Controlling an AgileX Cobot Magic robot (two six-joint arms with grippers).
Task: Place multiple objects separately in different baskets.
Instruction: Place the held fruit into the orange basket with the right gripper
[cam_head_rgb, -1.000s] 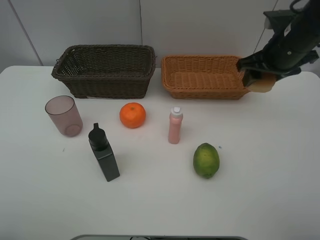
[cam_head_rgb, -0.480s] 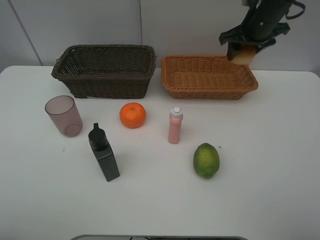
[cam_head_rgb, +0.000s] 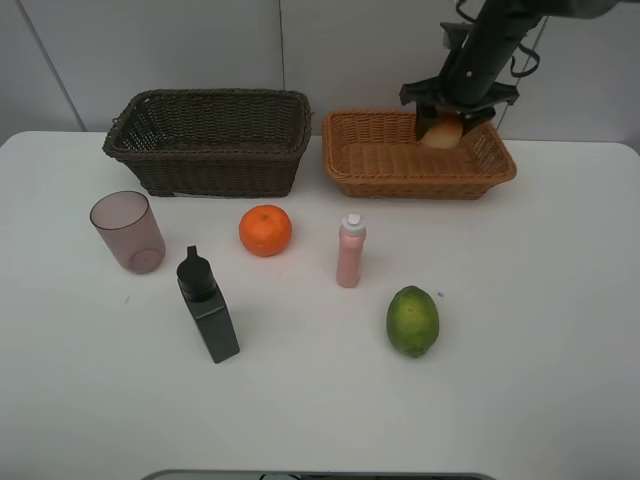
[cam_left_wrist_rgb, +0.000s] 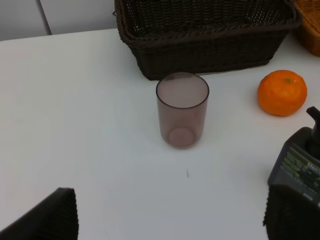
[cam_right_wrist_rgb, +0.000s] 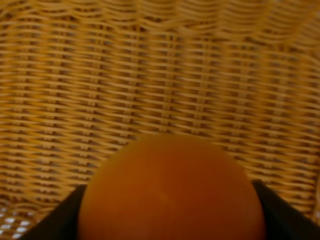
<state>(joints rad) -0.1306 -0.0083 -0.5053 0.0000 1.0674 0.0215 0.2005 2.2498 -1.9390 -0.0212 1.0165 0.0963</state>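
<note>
Moving leftward since the earlier frame, the right gripper (cam_head_rgb: 442, 126) is hovering over the tan basket, slightly right of its middle, grasping the peach (cam_head_rgb: 441, 135). The right wrist view is showing wicker behind the peach (cam_right_wrist_rgb: 170, 192). Separately, the left gripper (cam_left_wrist_rgb: 169, 217) is standing released near the pinkish cup (cam_left_wrist_rgb: 182, 111). Nearby, the slim pink bottle (cam_head_rgb: 350, 252) is standing upright.

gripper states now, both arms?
Left gripper: open, empty.
Right gripper: closed on the peach, over the tan basket.
</note>
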